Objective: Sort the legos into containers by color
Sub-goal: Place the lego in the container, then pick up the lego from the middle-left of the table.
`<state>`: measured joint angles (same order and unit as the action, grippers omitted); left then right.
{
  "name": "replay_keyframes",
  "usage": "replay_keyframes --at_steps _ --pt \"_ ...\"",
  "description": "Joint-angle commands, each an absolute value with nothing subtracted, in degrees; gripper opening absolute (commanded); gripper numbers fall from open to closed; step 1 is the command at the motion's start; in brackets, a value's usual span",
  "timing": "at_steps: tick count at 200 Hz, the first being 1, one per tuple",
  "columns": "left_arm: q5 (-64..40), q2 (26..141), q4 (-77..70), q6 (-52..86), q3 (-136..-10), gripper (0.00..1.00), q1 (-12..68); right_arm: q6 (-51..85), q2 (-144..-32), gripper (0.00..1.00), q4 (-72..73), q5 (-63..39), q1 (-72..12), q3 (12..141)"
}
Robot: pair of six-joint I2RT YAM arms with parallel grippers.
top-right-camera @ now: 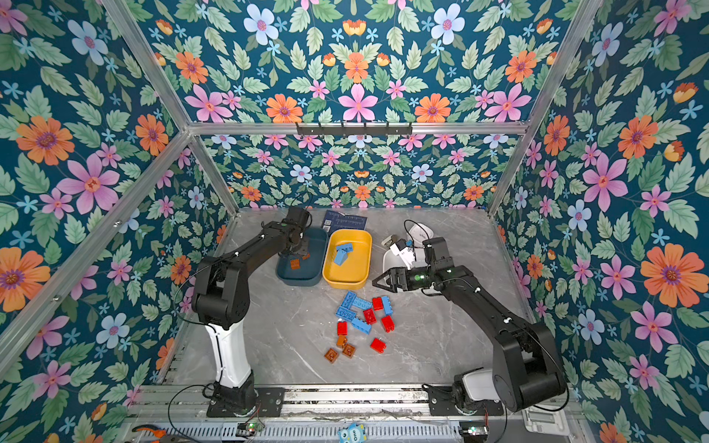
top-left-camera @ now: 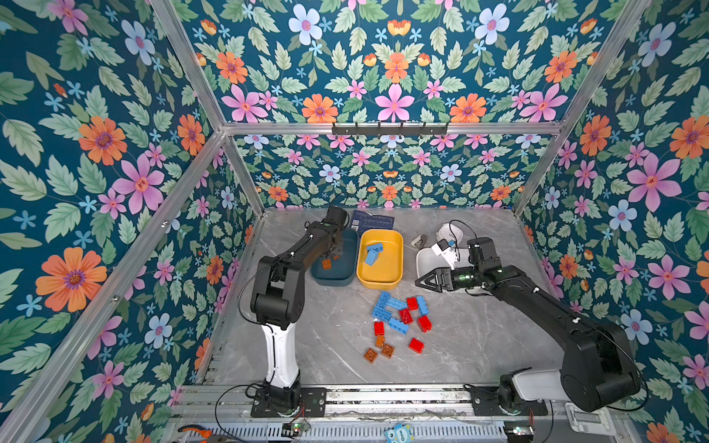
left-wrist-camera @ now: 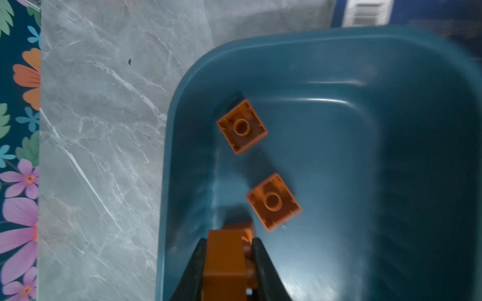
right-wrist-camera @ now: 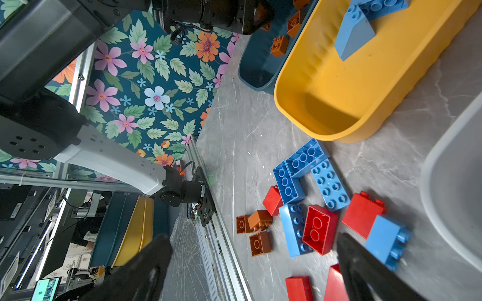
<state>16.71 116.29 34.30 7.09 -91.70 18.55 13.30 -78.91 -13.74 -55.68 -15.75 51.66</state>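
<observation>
My left gripper [left-wrist-camera: 229, 242] is shut on a brown-orange lego [left-wrist-camera: 224, 260] and hangs inside the dark teal container [left-wrist-camera: 339, 130]. More brown legos [left-wrist-camera: 242, 127] [left-wrist-camera: 273, 202] lie on that tub's floor. In both top views the yellow container [top-left-camera: 387, 270] beside it holds light blue legos [top-left-camera: 373, 253]. The white container [top-left-camera: 425, 264] is partly hidden by my right arm. My right gripper [top-left-camera: 418, 283] is open and empty just in front of the white tub, above the table. Loose blue and red legos [top-left-camera: 399, 314] and brown ones [top-left-camera: 380, 347] lie mid-table.
A dark blue printed card [top-left-camera: 372, 220] lies behind the tubs. A small white gadget [top-left-camera: 447, 234] and a little grey object [top-left-camera: 418, 241] sit at the back right. Metal rails [top-left-camera: 383, 399] run along the table's front edge, and floral walls close in the sides.
</observation>
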Motion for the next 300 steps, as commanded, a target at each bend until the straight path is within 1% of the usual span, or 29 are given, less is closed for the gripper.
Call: replay_keyframes --at_steps 1,7,19,29,61,92,120,153,183,216,252,285,300 --pt "19.32 118.05 33.73 4.99 -93.22 0.27 18.25 12.96 -79.25 0.99 -12.91 -55.83 -15.80 51.64" --pt "18.81 118.41 33.73 5.01 -93.57 0.32 18.19 13.01 -79.36 0.99 -12.85 -55.83 -15.80 51.65" --pt "17.54 118.89 33.72 5.12 -94.23 0.47 18.12 12.88 -79.61 0.99 -13.01 -55.85 -15.74 51.73" --pt "17.13 118.99 34.03 5.18 -94.77 0.53 18.16 12.71 -79.67 0.99 -13.18 -55.84 -15.81 51.98" --pt "17.37 116.27 35.78 5.47 -95.54 0.59 18.32 12.05 -79.44 0.99 -14.29 -55.78 -15.79 52.52" --pt "13.31 110.09 39.01 7.47 -92.81 0.65 20.06 11.86 -79.55 0.99 -14.76 -55.81 -15.82 52.73" --pt "9.33 101.01 38.76 10.84 -83.86 0.68 23.82 11.69 -79.22 0.99 -15.19 -55.69 -15.82 52.74" --pt "8.23 90.84 40.18 16.30 -73.29 0.70 30.66 10.51 -78.66 0.99 -17.23 -55.51 -15.79 53.13" --pt "4.29 81.17 38.88 26.13 -62.30 0.71 37.59 9.98 -77.66 0.99 -18.64 -54.83 -15.80 52.59" --pt "5.32 73.48 39.26 38.09 -53.88 0.71 46.83 9.93 -77.19 0.99 -19.37 -54.20 -15.74 52.02" --pt "6.23 70.82 36.89 49.88 -48.00 0.71 59.20 9.93 -76.83 0.99 -19.85 -53.81 -15.77 51.59" --pt "6.30 73.44 36.15 52.26 -46.83 0.71 66.85 9.93 -76.69 0.99 -20.02 -53.70 -15.74 51.20" --pt "5.60 74.99 35.94 51.65 -46.29 0.72 68.74 9.75 -76.65 0.99 -20.37 -53.62 -15.74 51.09"
